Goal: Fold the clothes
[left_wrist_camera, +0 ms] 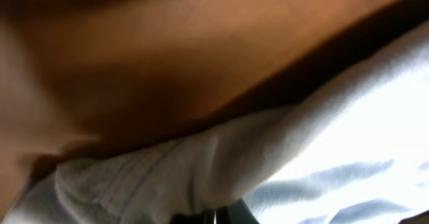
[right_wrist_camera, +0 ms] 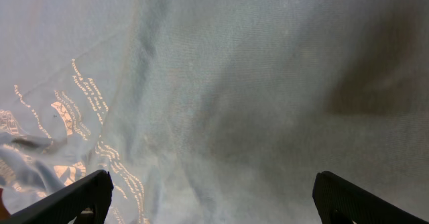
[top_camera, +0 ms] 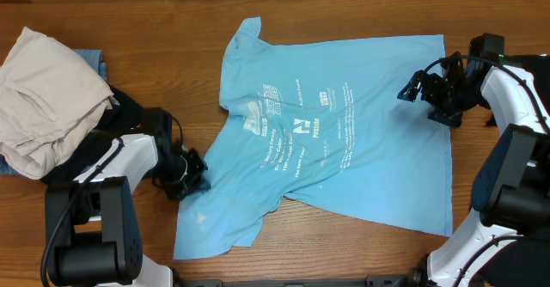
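Observation:
The light sky-blue T-shirt [top_camera: 335, 141] lies spread on the table, white lettering facing up, one sleeve at the top left and one at the bottom left. My left gripper [top_camera: 191, 180] is shut on the shirt's left edge by the lower sleeve; the left wrist view shows the cloth's hem [left_wrist_camera: 201, 170] right at the closed jaws. My right gripper [top_camera: 411, 89] is open and empty, hovering over the shirt's upper right part; the right wrist view shows the shirt [right_wrist_camera: 234, 103] between its spread fingers [right_wrist_camera: 214, 200].
A pile of other clothes, off-white [top_camera: 43, 98] on top with blue and black under it, sits at the far left. Wooden table [top_camera: 344, 253] shows around the shirt.

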Available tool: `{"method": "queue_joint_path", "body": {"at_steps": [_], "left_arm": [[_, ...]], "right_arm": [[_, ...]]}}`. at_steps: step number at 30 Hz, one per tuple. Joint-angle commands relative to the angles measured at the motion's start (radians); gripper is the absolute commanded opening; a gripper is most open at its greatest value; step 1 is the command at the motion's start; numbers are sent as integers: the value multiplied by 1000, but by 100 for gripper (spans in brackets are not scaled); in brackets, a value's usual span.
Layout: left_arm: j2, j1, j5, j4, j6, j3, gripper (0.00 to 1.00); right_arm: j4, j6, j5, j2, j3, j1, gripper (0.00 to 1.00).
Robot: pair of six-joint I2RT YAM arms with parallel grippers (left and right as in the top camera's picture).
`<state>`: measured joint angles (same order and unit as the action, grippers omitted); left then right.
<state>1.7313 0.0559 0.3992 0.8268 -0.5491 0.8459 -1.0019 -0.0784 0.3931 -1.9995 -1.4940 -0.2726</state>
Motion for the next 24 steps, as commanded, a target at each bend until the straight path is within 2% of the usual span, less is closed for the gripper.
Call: {"method": "queue_joint_path", "body": {"at_steps": [1,4,9,15,16,17,18,20,21,24], "left_arm": [[86,-2,-232,133,-16,-82,4],[86,-2,-271,187,-17,-82,4],[85,-2,-303,181,-15,-36,8],[45,-4,-303,370,43,318,18],[34,-4,-301,422,89,466,28],[34,-4,-290,435,123,536,38],[34,-4,-264,430,165,589,56],[34,-4,-185,354,252,632,76],[34,-4,-134,298,293,628,82],[64,-10,-52,180,318,594,83]], "right_arm": [[6,-3,9,24,-18,2,100],[6,-3,9,24,-18,2,100],[6,-3,9,24,-18,2,100],[6,-3,9,24,-18,2,100],[6,-3,9,24,-18,2,100],[6,-3,9,24,-18,2,100],[6,-3,9,24,-18,2,100],[6,-3,9,24,-18,2,100],[6,-3,9,24,-18,2,100],[6,-3,9,24,-18,2,100]]}}
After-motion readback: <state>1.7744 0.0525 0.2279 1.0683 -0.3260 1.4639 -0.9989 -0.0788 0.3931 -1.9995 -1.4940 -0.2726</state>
